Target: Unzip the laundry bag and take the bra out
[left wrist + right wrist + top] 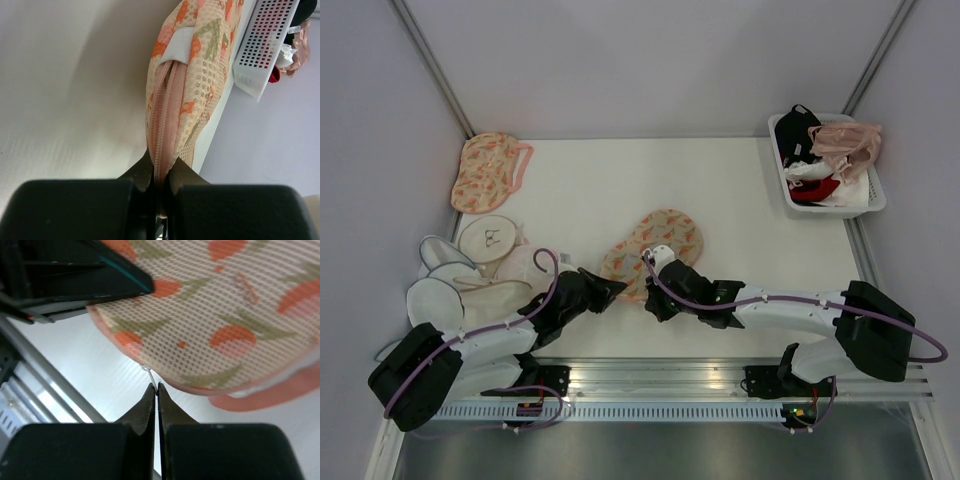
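The peach floral laundry bag point(658, 243) lies on the white table, between my two grippers at its near end. My left gripper point(616, 290) is shut on the bag's pink zip seam point(162, 125), which runs straight into its jaws in the left wrist view. My right gripper point(157, 386) is shut on a thin white zip pull point(148, 372) at the edge of the laundry bag point(215, 315). The zip looks closed along the length I can see. A white band lies across the zip. The bra is hidden.
A white basket point(872, 200) of garments stands at the back right. A second floral pouch point(485, 170) leans at the back left. Several white round mesh bags point(460, 270) lie left of my left arm. Grey walls close in both sides.
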Motion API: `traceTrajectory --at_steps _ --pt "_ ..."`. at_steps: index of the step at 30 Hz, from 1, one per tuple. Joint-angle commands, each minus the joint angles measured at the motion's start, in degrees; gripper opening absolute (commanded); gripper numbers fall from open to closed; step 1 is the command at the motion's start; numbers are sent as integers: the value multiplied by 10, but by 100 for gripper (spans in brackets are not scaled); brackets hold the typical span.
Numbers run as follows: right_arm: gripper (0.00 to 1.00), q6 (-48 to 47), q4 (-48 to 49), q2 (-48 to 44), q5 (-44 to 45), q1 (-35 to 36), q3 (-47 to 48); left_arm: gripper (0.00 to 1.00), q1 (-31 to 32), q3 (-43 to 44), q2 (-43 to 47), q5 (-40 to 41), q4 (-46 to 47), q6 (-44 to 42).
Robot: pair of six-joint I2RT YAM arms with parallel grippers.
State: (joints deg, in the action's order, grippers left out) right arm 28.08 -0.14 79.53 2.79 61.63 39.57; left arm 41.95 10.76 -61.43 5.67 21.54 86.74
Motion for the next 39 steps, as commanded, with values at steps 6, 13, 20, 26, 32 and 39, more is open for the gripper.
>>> traceTrajectory --at_steps 6,13,20,26,32,39 --pt "0 46 -214 13 247 -31 51 2 -41 24 15 -87 13 -118" --pt "0 -7 -164 54 241 -129 51 2 -85 58 -45 -249 46 -210" --pt "0 -22 -166 85 252 -205 73 2 -125 158 -131 -393 15 -320" --pt "1 -5 -199 29 299 -209 55 2 -160 265 -233 -421 -4 -362" --pt "1 11 -231 -26 302 -209 39 28 -165 420 -371 -356 -105 -417" --pt "0 22 -235 -100 276 -209 11 73 -168 462 -438 -306 -113 -389"
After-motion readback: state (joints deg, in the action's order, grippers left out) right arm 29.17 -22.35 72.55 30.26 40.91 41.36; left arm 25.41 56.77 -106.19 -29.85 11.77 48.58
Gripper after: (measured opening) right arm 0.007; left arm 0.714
